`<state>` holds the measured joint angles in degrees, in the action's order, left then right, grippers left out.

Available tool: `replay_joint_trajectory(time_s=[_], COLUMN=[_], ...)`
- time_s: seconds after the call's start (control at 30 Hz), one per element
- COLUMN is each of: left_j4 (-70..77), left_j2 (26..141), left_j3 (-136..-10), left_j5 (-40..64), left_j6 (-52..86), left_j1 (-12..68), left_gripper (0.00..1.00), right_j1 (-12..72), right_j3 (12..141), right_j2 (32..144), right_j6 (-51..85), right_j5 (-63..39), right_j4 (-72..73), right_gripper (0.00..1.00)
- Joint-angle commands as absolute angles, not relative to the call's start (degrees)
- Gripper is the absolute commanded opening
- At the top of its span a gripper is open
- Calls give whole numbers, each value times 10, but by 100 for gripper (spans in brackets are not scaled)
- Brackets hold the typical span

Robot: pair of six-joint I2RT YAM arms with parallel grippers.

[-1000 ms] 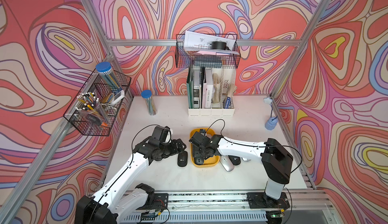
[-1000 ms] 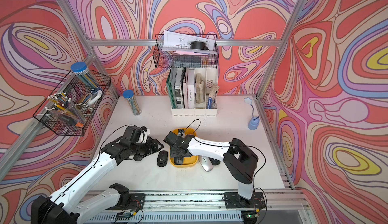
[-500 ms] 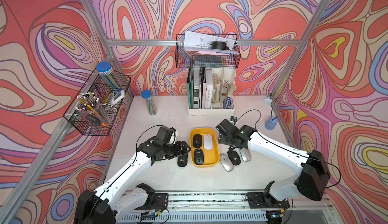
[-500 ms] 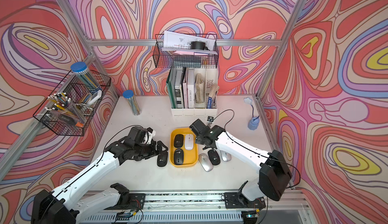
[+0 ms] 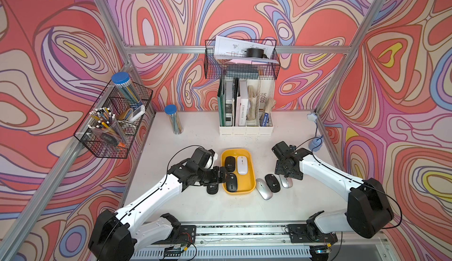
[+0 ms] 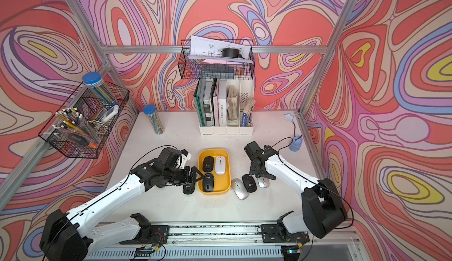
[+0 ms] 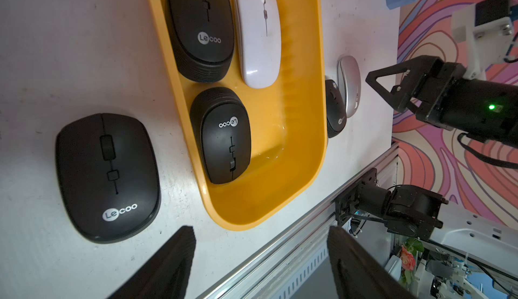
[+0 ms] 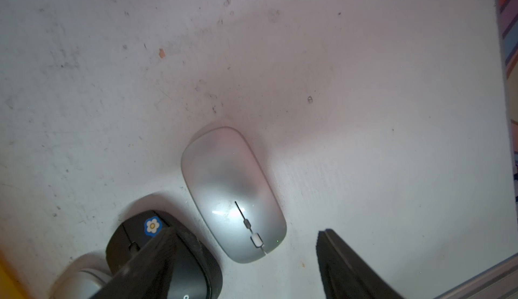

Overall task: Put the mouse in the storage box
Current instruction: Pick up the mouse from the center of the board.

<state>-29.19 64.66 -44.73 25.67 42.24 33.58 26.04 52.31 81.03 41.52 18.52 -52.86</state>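
At the storage box (image 5: 247, 182) rim, left gripper (image 5: 225, 174) hovers (jaws apart).

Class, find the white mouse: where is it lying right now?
In both top views the white mouse lies inside the yellow tray, in its far half, with a black mouse beside it on the left.

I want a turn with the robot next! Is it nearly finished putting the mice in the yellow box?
Almost halfway. Done: the storage box holds three, two black mice and a white mouse. In hand: nothing; both jaws are open and empty, the right ones above a silver mouse. Left: four on the table, that one, another silver mouse, and two black ones.
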Motion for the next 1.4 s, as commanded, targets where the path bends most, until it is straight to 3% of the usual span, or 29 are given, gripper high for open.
replay_joint_trajectory(time_s=[0.0,1.0,1.2,1.37], left_j4=[-279,-265,-261,-261], left_j2=[653,675,677,679], left_j3=[-464,-461,-459,-460], left_j5=[267,265,264,263], left_j6=[423,424,426,427], left_j1=[339,348,349,349], left_gripper=[81,81,80,80], right_j1=[255,217,180,153], right_j3=[514,523,509,500], right_j2=[818,917,911,912], right_j6=[387,361,355,349], right_j5=[154,132,78,33], right_j4=[-497,-487,-455,-426], right_gripper=[82,82,79,71])
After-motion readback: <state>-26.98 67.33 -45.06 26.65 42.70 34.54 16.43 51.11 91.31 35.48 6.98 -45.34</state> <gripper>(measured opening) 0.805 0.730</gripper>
